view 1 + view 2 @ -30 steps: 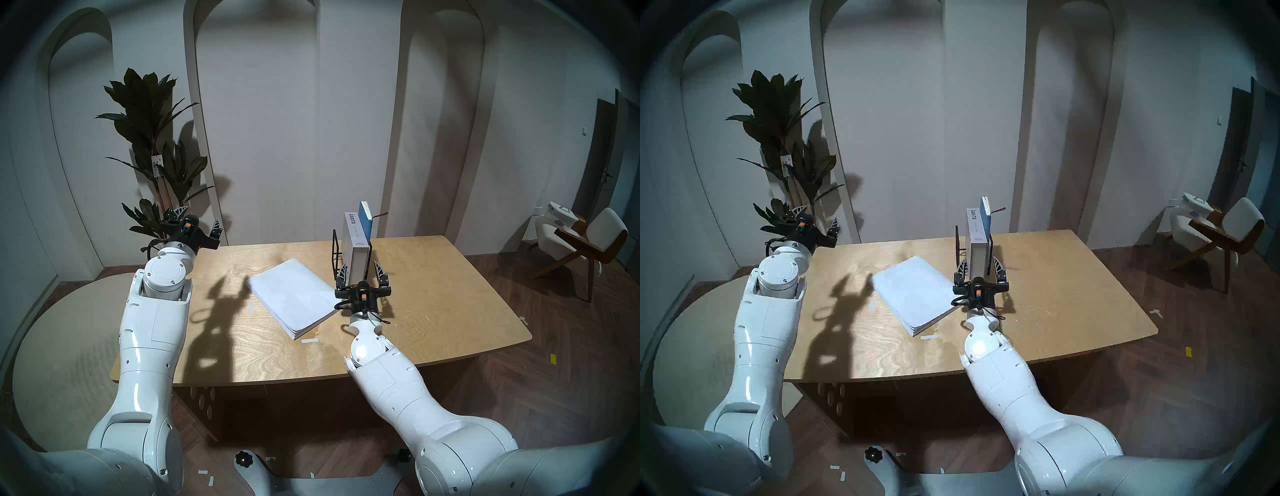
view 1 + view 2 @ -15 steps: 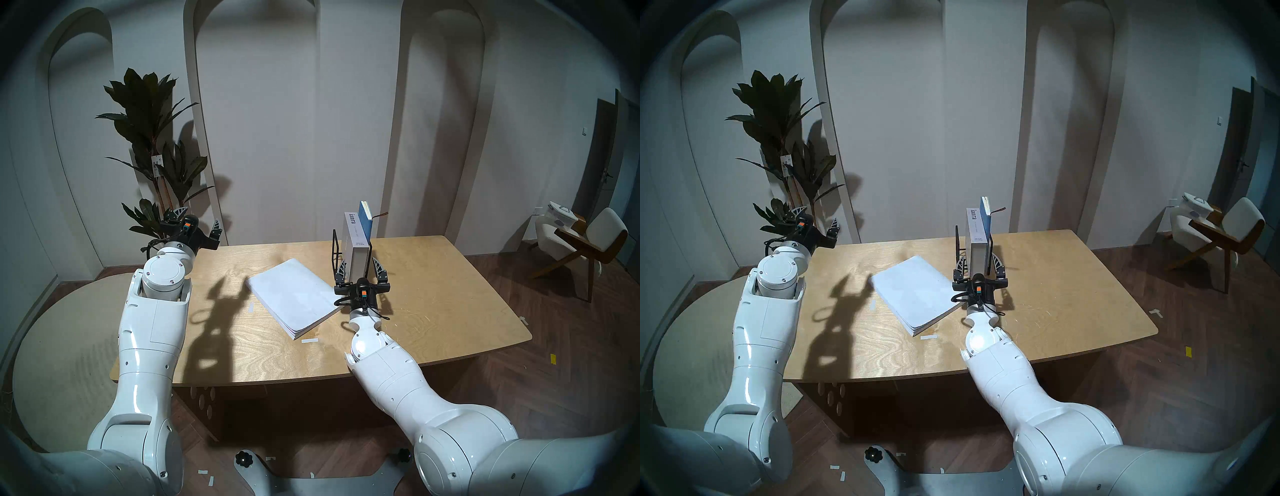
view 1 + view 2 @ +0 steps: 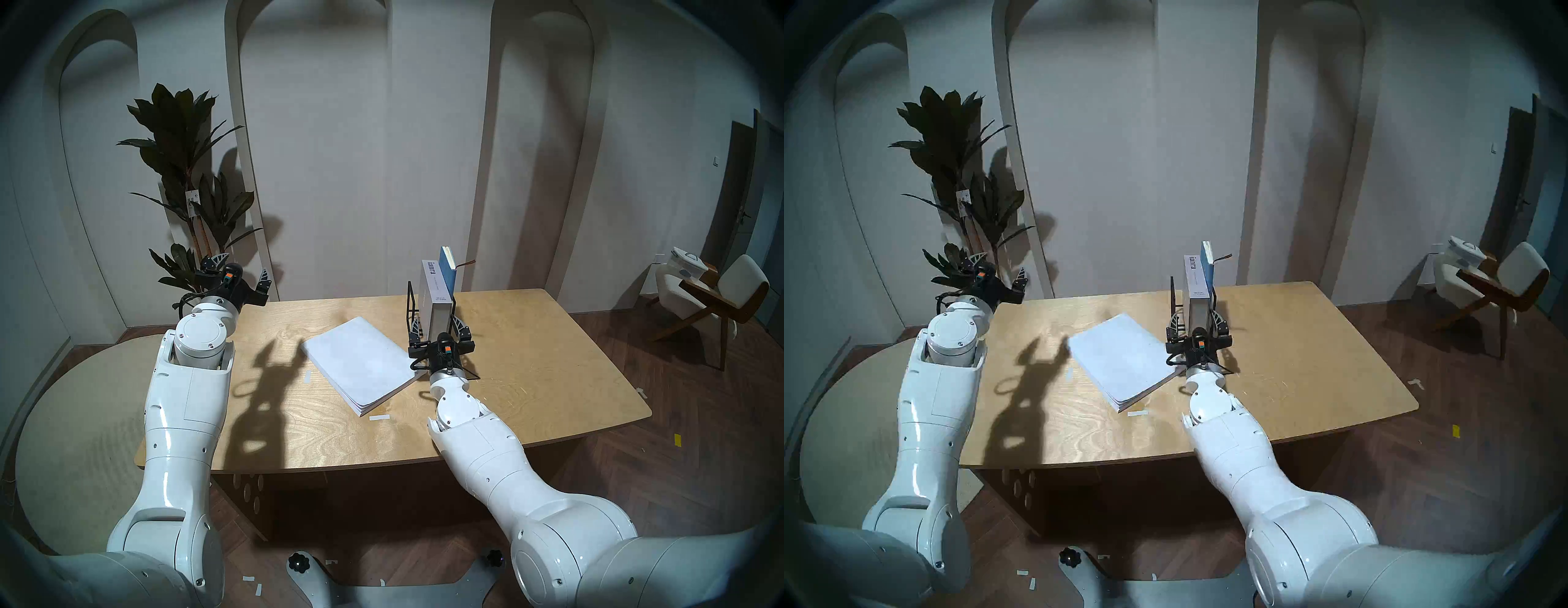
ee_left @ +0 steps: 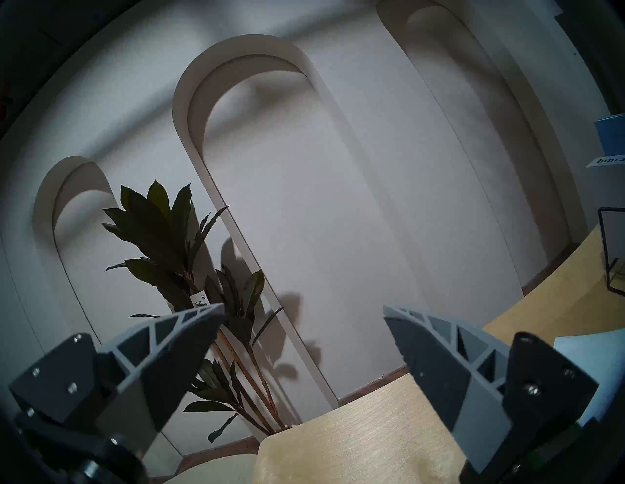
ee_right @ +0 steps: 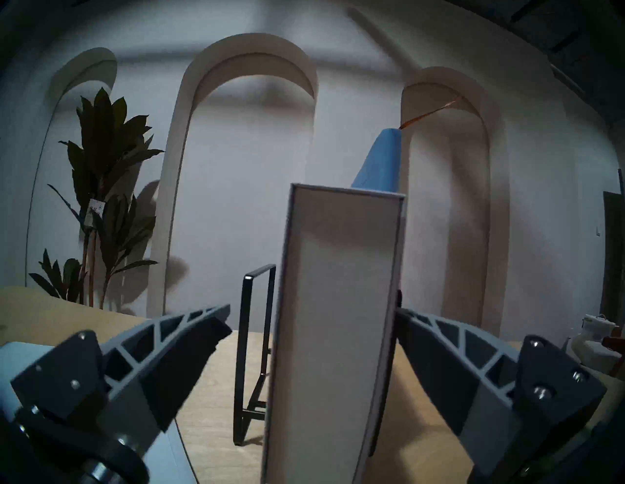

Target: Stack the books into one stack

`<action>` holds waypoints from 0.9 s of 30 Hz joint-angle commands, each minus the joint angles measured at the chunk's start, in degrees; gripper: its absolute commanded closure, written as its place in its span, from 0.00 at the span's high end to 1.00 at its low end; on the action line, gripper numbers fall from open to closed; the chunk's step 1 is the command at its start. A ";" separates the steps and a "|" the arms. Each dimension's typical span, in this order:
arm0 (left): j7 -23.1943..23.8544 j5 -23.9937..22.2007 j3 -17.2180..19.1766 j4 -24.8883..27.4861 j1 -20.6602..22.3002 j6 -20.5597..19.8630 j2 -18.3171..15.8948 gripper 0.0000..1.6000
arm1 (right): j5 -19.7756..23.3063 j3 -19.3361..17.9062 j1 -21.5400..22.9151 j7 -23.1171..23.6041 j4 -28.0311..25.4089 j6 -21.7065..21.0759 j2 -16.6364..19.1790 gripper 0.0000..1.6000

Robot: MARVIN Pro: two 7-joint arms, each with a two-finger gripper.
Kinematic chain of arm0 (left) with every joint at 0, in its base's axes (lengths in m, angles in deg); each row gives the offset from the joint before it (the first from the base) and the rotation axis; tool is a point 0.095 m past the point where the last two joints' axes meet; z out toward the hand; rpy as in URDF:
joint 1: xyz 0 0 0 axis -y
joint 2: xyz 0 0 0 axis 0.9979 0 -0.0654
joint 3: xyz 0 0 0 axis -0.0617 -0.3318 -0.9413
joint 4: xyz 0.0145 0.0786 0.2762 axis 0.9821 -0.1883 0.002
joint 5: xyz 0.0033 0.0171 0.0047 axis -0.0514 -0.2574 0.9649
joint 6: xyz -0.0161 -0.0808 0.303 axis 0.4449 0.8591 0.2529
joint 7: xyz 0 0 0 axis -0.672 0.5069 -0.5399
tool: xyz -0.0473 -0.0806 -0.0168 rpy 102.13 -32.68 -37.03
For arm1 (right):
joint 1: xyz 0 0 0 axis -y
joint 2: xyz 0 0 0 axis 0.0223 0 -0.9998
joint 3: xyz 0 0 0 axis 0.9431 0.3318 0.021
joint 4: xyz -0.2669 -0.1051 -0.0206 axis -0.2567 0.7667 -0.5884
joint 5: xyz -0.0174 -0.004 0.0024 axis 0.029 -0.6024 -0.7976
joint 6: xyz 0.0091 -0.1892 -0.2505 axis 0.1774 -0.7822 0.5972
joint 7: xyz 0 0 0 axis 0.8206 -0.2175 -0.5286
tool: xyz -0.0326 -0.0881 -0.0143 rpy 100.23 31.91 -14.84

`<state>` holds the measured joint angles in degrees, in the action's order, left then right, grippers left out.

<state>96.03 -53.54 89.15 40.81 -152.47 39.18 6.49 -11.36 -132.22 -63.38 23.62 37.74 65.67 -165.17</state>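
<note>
wire rack point(image 3: 410, 308) flanks upright books point(image 3: 437, 297)

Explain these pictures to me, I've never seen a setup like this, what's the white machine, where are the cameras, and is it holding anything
The white machine is a robot with two arms, each ending in a two-fingered gripper. Two pictures come from cameras on its head, looking down over a wooden table. The other two come from cameras on each wrist, with that gripper's own fingers at the bottom corners.

On the table, a large white book lies flat. Behind it, a thick white book and a thin blue book stand upright in a black wire rack.

Nothing is held. The right gripper is open, with a finger on either side of the thick white book; the wrist view shows a gap on the left side, while the right finger is too close to judge. The left gripper is open and empty, raised near a plant.
</note>
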 commanded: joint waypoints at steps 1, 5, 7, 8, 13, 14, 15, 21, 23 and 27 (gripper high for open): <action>0.00 0.04 -0.21 1.45 1.07 0.34 -0.15 1.00 | 1.26 -0.22 -0.42 2.89 -3.69 -2.45 0.82 1.00; -0.02 0.03 -0.23 1.45 1.06 0.33 -0.17 1.00 | 1.30 -0.24 -0.67 3.18 -4.30 -3.42 0.98 1.00; -0.04 0.01 -0.26 1.45 1.06 0.33 -0.19 1.00 | 1.23 -0.14 -0.68 3.42 -4.42 -3.87 1.18 1.00; -0.04 0.01 -0.26 1.45 1.06 0.33 -0.19 1.00 | 1.23 -0.14 -0.68 3.42 -4.42 -3.87 1.18 1.00; -0.07 -0.02 -0.29 1.45 1.05 0.32 -0.22 1.00 | 0.78 0.27 -0.44 3.80 -3.93 -5.10 1.58 1.00; -0.07 -0.03 -0.30 1.45 1.05 0.32 -0.22 1.00 | 0.88 0.30 -0.39 4.04 -3.82 -5.26 1.62 1.00; -0.08 -0.04 -0.30 1.45 1.05 0.32 -0.23 1.00 | 0.85 0.51 -0.32 4.38 -3.76 -5.85 1.80 1.00; -0.12 -0.07 -0.34 1.45 1.04 0.31 -0.26 1.00 | 0.63 1.03 -0.05 4.90 -3.22 -6.11 2.14 1.00; -0.13 -0.09 -0.36 1.45 1.04 0.31 -0.27 1.00 | 0.60 1.09 0.01 5.01 -3.13 -6.08 2.18 1.00; -0.15 -0.11 -0.39 1.44 1.04 0.30 -0.30 1.00 | -0.08 1.12 -0.11 3.46 -3.13 -6.04 1.91 0.38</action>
<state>95.81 -53.56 88.84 40.86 -152.55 39.19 6.35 -10.93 -131.03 -64.30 28.82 35.59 58.84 -162.60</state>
